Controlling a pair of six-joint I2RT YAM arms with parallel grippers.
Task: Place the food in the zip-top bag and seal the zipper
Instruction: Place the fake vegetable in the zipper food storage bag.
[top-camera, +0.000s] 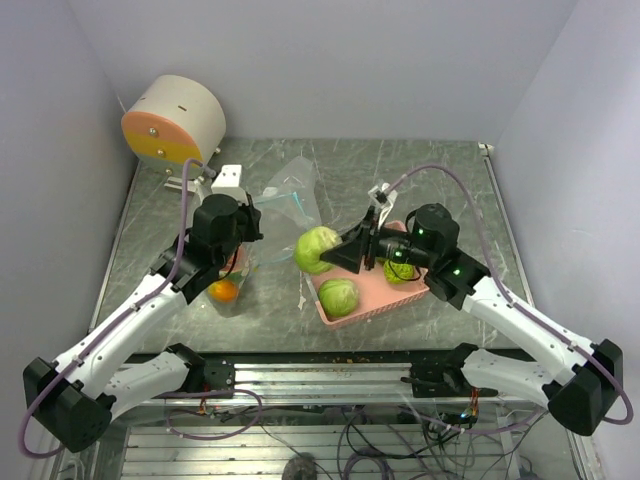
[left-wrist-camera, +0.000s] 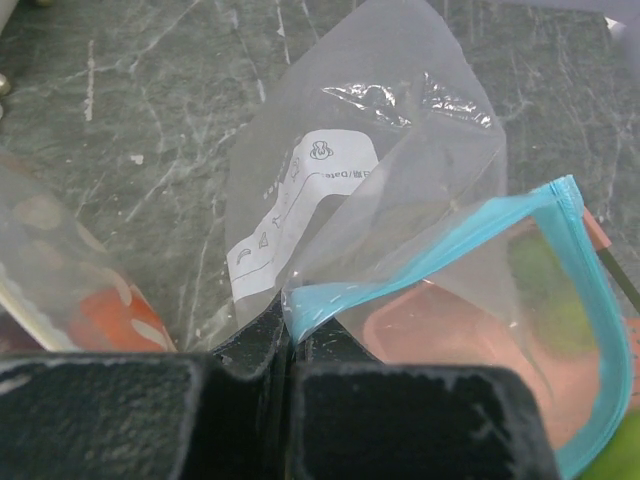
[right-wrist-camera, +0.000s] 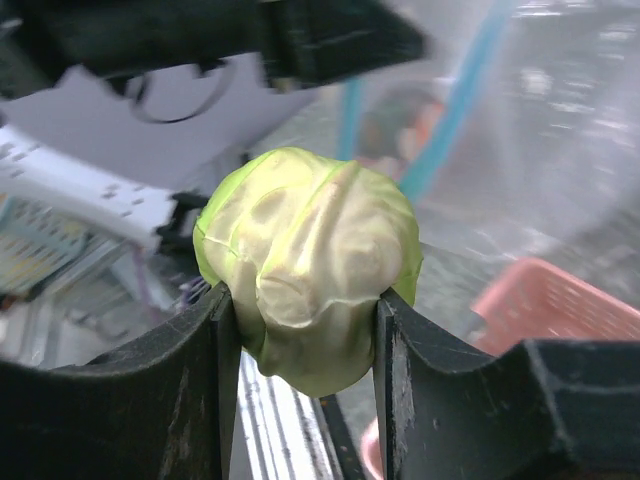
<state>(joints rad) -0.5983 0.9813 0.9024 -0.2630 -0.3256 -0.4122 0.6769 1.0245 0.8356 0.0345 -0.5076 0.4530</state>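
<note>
**Top and wrist views.** The dark green veined table (top-camera: 440, 180) is carrying the whole set-up. The clear crinkly plastic zip-top bag (top-camera: 293, 185) is standing raised left of centre. The left gripper (left-wrist-camera: 288, 335), jaws pressed together, is pinching one corner of the thin teal plastic zipper strip (left-wrist-camera: 440, 250), which is holding the mouth lifted and looped open. The mouth is facing right, toward the pink rectangular plastic tray (top-camera: 385, 305). The bag's long axis is seemingly running from that mouth toward the far left, though the crumpled film is making this uncertain. The right gripper (right-wrist-camera: 305, 335) is clamping a pale green cabbage-like toy ball (right-wrist-camera: 310, 250) between both fingers. It is holding the ball in the air just left of the tray and just outside the bag's mouth, presumably lined up for insertion. A second pale green ball (top-camera: 338, 296) is lying in the tray. A small orange toy fruit (top-camera: 224, 290) is sitting near the left arm, seemingly under clear film.
</note>
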